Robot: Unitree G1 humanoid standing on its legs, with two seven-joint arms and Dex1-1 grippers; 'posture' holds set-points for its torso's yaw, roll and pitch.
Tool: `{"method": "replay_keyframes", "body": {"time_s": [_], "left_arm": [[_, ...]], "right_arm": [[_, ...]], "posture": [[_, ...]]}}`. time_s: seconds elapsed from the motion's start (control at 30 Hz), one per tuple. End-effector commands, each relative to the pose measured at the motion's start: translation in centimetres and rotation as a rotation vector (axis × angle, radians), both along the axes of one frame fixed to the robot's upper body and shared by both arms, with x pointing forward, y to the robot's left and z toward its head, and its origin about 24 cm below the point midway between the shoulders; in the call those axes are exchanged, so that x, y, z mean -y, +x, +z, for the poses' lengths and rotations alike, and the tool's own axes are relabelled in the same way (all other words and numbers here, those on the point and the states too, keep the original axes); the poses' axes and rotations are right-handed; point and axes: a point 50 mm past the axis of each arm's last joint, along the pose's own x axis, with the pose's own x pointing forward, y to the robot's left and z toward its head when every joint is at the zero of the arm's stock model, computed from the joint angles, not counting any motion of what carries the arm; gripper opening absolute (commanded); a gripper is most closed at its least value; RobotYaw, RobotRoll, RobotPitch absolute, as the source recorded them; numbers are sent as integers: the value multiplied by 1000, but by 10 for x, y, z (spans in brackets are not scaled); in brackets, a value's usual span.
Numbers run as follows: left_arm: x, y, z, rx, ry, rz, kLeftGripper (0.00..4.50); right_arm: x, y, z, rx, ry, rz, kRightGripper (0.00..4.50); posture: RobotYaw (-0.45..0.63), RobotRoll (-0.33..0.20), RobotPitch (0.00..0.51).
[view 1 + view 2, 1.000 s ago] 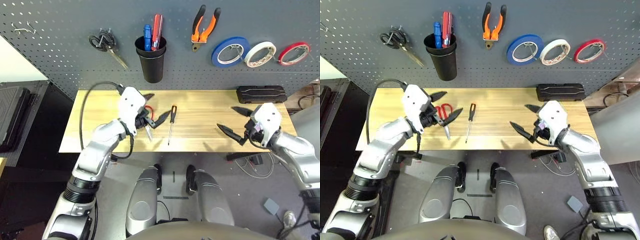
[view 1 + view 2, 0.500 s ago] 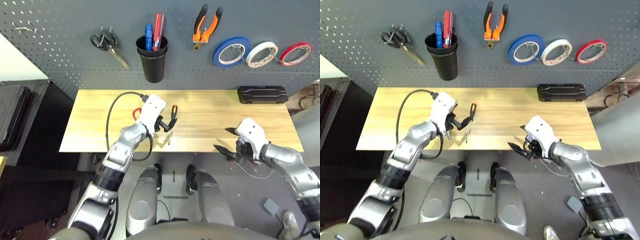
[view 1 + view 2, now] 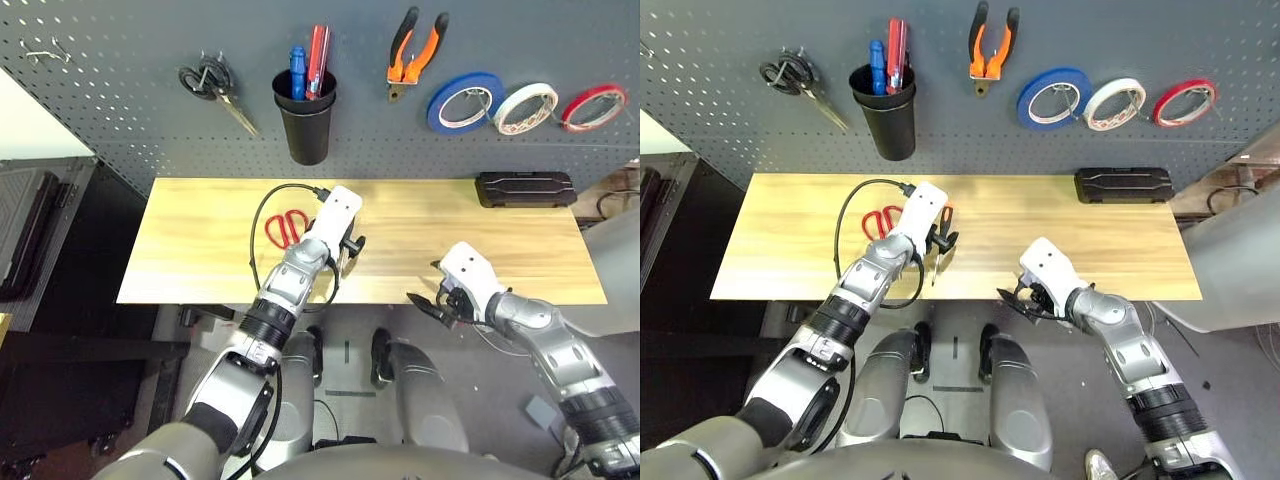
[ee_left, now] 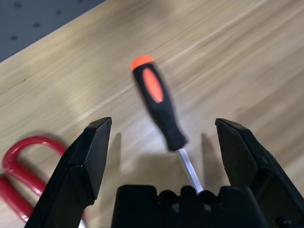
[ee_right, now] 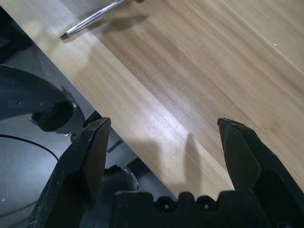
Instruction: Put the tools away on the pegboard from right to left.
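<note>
From above, the left pincer [image 3: 350,247] hides most of the black-and-orange-handled screwdriver [image 4: 159,104] at centre frame; its wrist camera shows the glossy handle between wide-spread, empty jaws, red-handled scissors [image 3: 285,227] alongside. The right pincer [image 3: 432,290], gaping and empty, overhangs the pale wooden counter's [image 3: 200,250] near edge, lower right.

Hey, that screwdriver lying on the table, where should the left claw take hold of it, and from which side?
Grip the screwdriver by its thick black-and-orange handle, coming straight down from above. It lies flat on the wooden table, so only its underside is blocked. The left claw hangs open with a finger on each side of the handle's neck, and the thin shaft would likely slip.
</note>
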Motion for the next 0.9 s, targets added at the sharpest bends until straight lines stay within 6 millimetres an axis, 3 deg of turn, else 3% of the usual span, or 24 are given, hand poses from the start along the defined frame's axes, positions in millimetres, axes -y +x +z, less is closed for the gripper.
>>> {"method": "replay_keyframes", "body": {"time_s": [0.03,0.43,0.53,0.8,0.83,0.9], "left_arm": [[3,-1,-12,-16,32,10,4500],[17,-3,-26,-68,5,4,4500],[18,-3,-28,-89,-1,13,3876],[17,-2,-31,-104,-11,25,806],[16,-2,-31,-100,-14,27,571],[14,0,-27,-59,-22,35,572]], "right_arm": [[9,-4,3,-14,-8,-25,4472],[25,-13,17,-17,-15,-41,4472],[26,-15,21,-15,-12,-39,4500],[28,-15,25,-10,4,-18,4500],[28,-14,25,-7,7,-14,4500],[27,-12,25,2,16,-6,4500]], "posture": [[71,0,331],[18,0,342],[12,0,339],[26,0,329],[30,0,327],[40,0,323]]}}
